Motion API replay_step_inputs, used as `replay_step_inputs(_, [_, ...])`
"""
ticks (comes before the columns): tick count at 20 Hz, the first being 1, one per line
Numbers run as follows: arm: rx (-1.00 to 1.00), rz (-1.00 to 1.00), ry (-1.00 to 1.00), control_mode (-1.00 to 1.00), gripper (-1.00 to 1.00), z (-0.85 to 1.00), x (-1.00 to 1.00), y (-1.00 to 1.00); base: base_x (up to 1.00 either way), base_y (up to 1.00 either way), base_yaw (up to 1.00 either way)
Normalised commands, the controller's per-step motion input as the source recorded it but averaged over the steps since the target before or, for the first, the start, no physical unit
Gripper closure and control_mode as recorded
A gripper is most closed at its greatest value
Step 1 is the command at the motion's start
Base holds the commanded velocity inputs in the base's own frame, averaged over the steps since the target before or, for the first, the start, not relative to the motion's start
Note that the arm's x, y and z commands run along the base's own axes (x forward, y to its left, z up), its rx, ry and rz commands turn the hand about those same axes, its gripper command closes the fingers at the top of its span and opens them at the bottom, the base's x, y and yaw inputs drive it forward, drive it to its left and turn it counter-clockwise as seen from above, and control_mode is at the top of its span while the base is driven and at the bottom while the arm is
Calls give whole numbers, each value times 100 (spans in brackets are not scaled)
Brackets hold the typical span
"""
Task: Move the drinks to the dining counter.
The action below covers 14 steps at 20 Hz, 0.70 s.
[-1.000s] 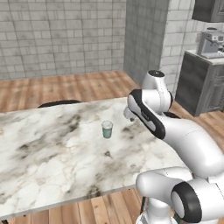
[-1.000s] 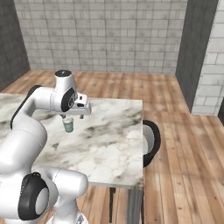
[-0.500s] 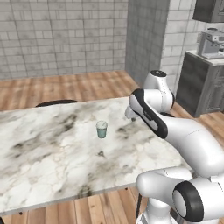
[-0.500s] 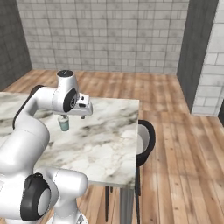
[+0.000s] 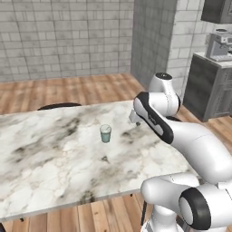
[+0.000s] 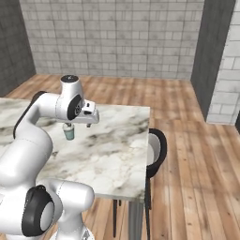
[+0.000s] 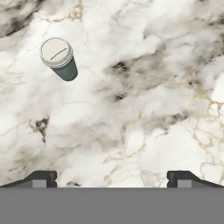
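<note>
Marble dining counter w/ teal cup upright on it.

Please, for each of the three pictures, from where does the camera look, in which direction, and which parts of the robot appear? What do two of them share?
Left base view: behind the arm, left; faces the dining counter and teal cup; arm at right.
Right base view: behind, right; same counter, cup, a stool; arm at left.
Hand view: looks down on the counter; open gripper at the bottom.
All share the cup.
</note>
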Motion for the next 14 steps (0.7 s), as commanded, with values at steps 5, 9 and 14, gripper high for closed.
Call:
replay_step_inputs(5, [0,0,0,100,-100,0,0,0,-34,-6,-19])
replay_step_inputs(9, [0,0,0,100,-100,0,0,0,-42,0,-7])
replay_step_inputs(14, [0,0,0,100,-100,0,0,0,-82,-3,-1])
